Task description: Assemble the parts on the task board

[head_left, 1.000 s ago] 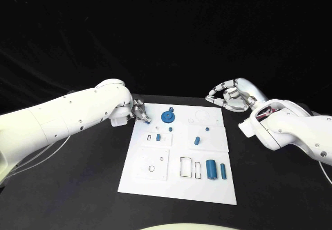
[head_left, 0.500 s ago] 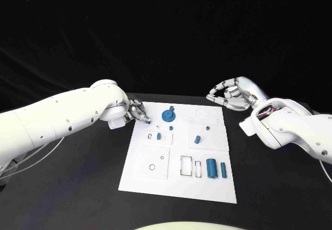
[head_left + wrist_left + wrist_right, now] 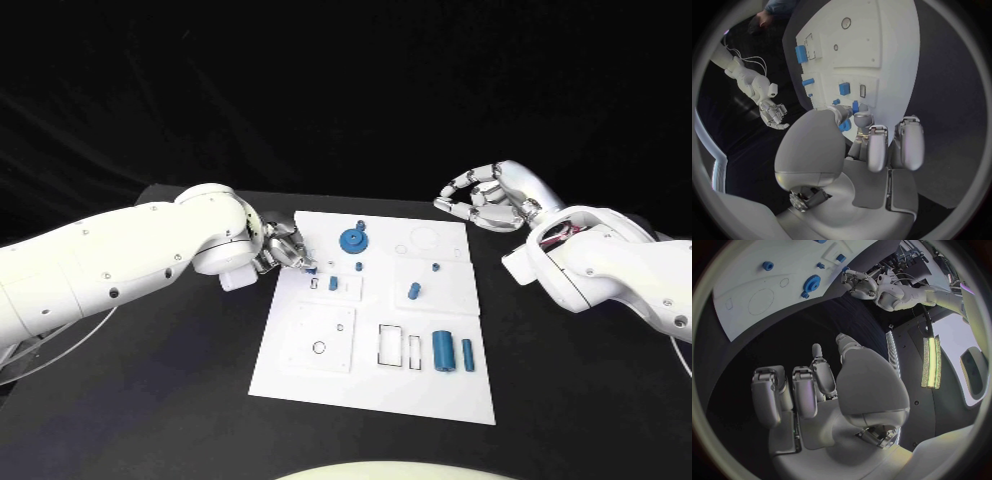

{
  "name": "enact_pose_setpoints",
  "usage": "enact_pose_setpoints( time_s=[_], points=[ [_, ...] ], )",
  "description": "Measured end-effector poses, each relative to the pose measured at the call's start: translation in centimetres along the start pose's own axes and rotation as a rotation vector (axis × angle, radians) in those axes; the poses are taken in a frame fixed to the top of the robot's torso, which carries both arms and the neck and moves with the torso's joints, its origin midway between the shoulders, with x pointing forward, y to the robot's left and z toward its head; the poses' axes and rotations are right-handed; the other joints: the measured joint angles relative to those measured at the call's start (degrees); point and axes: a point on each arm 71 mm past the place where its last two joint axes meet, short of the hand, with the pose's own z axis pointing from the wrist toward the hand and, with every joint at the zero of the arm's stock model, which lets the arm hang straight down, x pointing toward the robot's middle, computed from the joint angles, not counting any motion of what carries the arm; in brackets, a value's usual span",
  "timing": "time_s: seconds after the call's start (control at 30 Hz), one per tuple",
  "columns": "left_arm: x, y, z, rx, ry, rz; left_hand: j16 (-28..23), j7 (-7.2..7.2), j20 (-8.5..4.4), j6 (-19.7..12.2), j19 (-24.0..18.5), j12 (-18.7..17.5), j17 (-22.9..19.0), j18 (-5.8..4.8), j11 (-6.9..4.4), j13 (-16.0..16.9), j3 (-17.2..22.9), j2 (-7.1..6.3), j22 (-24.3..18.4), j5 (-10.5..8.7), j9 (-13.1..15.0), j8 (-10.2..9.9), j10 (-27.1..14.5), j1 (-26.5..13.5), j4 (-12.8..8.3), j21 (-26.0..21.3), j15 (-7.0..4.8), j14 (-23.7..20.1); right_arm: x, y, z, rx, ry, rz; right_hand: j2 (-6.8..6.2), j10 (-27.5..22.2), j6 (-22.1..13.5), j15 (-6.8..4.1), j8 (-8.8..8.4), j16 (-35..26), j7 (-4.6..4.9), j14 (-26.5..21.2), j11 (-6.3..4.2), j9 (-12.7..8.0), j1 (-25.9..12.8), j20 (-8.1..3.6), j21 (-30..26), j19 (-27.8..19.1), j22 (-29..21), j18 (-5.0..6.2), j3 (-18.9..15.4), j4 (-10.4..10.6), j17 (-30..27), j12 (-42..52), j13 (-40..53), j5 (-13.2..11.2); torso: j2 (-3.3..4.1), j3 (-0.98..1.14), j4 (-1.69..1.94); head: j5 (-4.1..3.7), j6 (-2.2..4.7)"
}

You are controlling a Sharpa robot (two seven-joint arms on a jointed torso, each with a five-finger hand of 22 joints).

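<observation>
Task board (image 3: 433,390) lies flat mid-counter (image 3: 144,400), blue parts (image 3: 444,352) spread across it. Left robot hand (image 3: 286,247) at the board's left edge, fingertips at a small blue part (image 3: 844,125); grasp unclear. Right robot hand (image 3: 485,200) hovers off the far right corner, fingers curled, empty.

- task board (image 3: 303,375) lies mid-table;
- gear (image 3: 351,240) sits at its far end, two cylinders (image 3: 443,351) at its near right;
- left hand (image 3: 283,247) at its far-left edge; right hand (image 3: 483,198) beyond its far-right corner.
</observation>
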Motion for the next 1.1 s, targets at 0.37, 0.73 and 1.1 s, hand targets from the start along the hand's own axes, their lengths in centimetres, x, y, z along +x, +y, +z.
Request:
enact_pose_setpoints(
  time_s=[0.37,0.73,1.1],
  points=[
    [1.2,0.3,0.2,-0.005,-0.010,0.045,0.0,-0.01,-0.21,0.0,0.2,1.2,0.0,0.00,-0.10,1.2,1.0,-0.47,0.0,0.00,0.2,0.7,0.9,-0.5,-0.1,0.2,-0.22,0.2,0.1,-0.1,0.0,0.002,0.002,0.001,0.00,0.0,0.0,0.00,0.00,0.0,0.00,0.0,0.00,0.0,0.0,0.00,0.0,0.0,0.0,0.00,0.0,0.0,0.0,0.0,0.0,0.3,0.10,-0.04,-0.15,0.32,0.02],
    [1.7,-0.1,0.5,-0.006,-0.015,0.084,0.0,-0.01,-0.21,0.0,0.2,1.9,0.0,0.00,-0.19,2.1,2.6,-1.44,0.0,-0.06,0.3,1.1,1.4,-1.5,-1.4,0.2,-0.22,0.2,0.2,-0.1,-0.1,0.002,0.003,0.001,0.00,0.0,0.0,0.00,0.00,0.0,0.00,0.0,0.00,0.0,0.0,0.00,0.0,0.0,0.0,0.00,0.0,0.0,0.0,0.0,0.0,0.3,0.20,0.03,-0.16,0.41,-0.24],
    [1.8,-0.3,0.5,-0.008,-0.018,0.114,0.0,-0.02,-0.40,0.0,0.4,2.5,0.0,0.00,-0.30,2.6,2.8,-1.83,0.0,-0.07,0.4,1.7,1.9,-1.8,-1.5,0.2,-0.22,0.2,0.1,-0.1,-0.1,0.002,0.003,0.001,0.00,0.0,0.0,0.00,0.00,0.0,0.00,0.0,0.00,0.0,0.0,0.00,0.0,0.0,0.0,0.00,0.0,0.0,0.0,0.0,0.0,0.3,0.16,0.07,-0.17,0.42,-0.40]
  ],
)
